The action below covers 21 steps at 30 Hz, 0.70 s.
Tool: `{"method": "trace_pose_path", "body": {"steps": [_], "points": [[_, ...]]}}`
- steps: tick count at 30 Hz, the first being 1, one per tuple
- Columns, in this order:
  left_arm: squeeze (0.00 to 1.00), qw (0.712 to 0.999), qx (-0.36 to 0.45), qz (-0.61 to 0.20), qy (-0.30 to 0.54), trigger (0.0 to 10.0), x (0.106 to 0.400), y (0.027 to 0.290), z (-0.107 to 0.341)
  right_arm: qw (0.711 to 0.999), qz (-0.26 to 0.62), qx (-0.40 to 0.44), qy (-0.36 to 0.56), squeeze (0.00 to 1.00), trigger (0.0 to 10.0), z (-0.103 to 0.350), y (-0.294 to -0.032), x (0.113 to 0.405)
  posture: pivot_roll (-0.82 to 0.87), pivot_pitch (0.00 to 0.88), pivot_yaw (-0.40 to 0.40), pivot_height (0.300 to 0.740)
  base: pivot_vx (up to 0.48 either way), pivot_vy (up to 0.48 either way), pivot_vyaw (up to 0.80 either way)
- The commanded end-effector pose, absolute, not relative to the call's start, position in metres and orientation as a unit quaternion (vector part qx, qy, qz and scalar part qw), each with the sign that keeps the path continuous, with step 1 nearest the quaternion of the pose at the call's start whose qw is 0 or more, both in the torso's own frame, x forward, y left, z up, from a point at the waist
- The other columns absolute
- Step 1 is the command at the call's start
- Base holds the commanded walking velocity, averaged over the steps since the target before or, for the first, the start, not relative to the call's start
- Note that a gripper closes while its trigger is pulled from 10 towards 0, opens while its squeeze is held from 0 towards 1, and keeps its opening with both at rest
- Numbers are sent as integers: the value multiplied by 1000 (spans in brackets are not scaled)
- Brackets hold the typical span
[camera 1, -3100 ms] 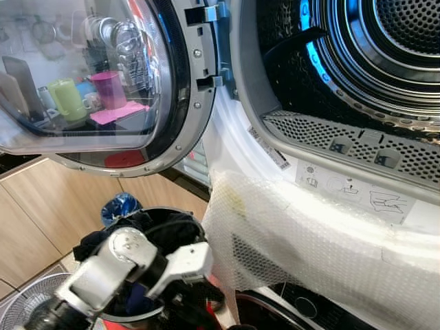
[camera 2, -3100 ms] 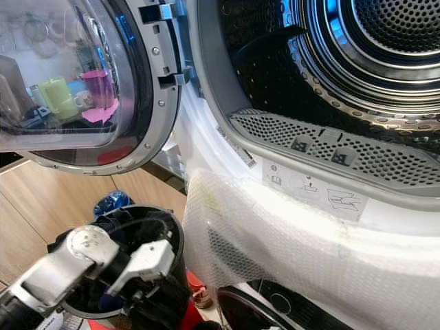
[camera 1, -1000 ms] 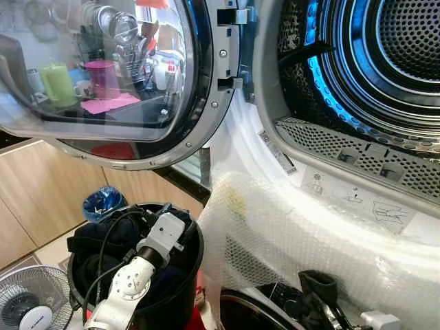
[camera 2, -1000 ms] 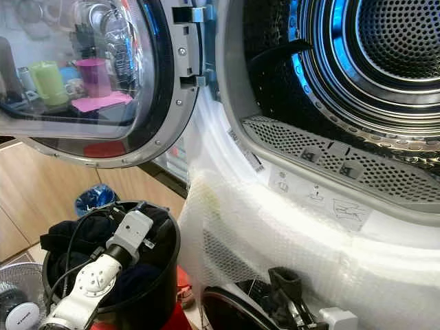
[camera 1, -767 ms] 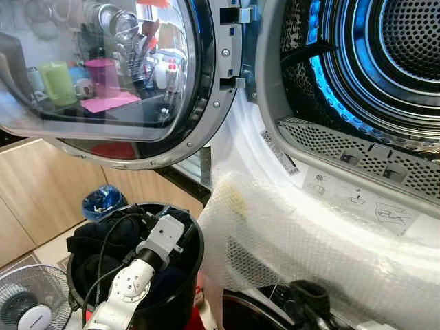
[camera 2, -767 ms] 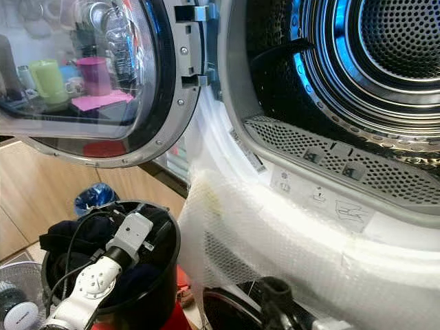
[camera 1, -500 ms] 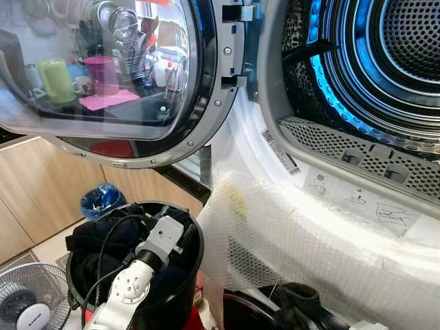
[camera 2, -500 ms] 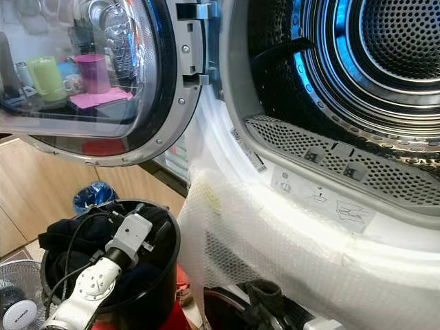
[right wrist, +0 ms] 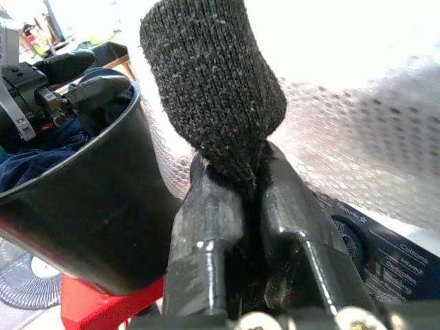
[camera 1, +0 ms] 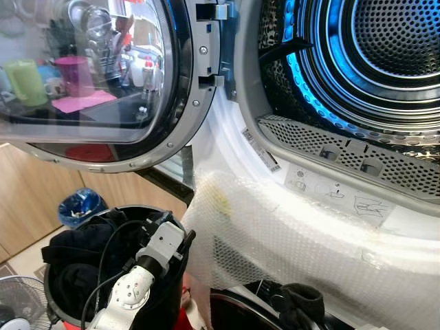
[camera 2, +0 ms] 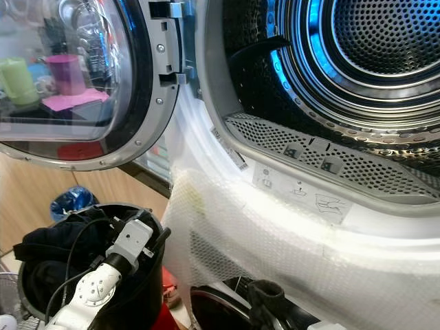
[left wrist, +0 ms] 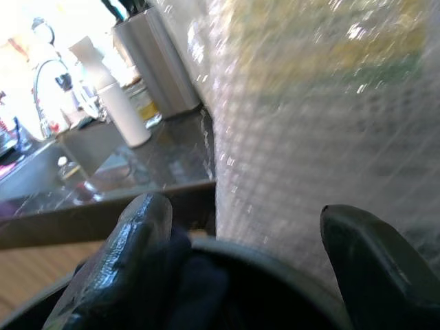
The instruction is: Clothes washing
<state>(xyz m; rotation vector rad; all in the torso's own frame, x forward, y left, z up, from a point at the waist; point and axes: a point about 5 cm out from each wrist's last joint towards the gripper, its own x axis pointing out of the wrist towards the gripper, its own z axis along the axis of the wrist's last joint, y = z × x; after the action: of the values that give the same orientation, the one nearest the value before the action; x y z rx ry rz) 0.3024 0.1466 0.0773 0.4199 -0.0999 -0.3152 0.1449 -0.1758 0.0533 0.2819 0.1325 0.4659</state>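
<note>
- Sock (right wrist: 213, 96), dark knit, pinched in right gripper (right wrist: 251, 199) below dryer drum (camera 1: 385, 41).
- Left gripper (left wrist: 247, 275) spread wide over black bucket (camera 1: 168, 302) of dark clothes (camera 1: 75, 254).

**Q:** Any writing on the dryer (camera 1: 242, 82)?

**A:** A white sticker (camera 1: 331, 193) on its front carries three line pictograms, with no words legible. Beside it, a narrow barcode label (camera 1: 261, 152) has print too small to read.

**Q:** Elsewhere?

**A:** There are white programme names on the dark panel (right wrist: 402, 251) of the machine below. The top one looks like "Cotton" and the rest are blurred.
</note>
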Motion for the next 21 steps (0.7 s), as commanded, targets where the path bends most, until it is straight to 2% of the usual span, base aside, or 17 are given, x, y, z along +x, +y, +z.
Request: {"method": "trace_pose_path", "body": {"steps": [1,7,12,18,21], "points": [[0,964,213,-151,-45,10000,300,150,75,958,244,140,56,0,10000,58,-171,148,125,0,-31,740,0,0,0],[0,964,219,-143,-42,10000,297,160,74,953,263,141,50,0,10000,62,-162,156,144,0,-31,740,0,0,0],[0,961,226,-154,-35,10000,295,160,71,952,261,152,51,0,10000,59,-159,153,140,0,-7,740,0,0,-575],[0,962,231,-141,-42,10000,291,170,76,945,282,156,52,0,10000,59,-147,158,189,0,-10,740,0,0,0],[0,961,236,-139,-38,10000,289,175,77,944,288,157,44,0,10000,59,-140,166,180,0,16,740,0,0,0]]}}
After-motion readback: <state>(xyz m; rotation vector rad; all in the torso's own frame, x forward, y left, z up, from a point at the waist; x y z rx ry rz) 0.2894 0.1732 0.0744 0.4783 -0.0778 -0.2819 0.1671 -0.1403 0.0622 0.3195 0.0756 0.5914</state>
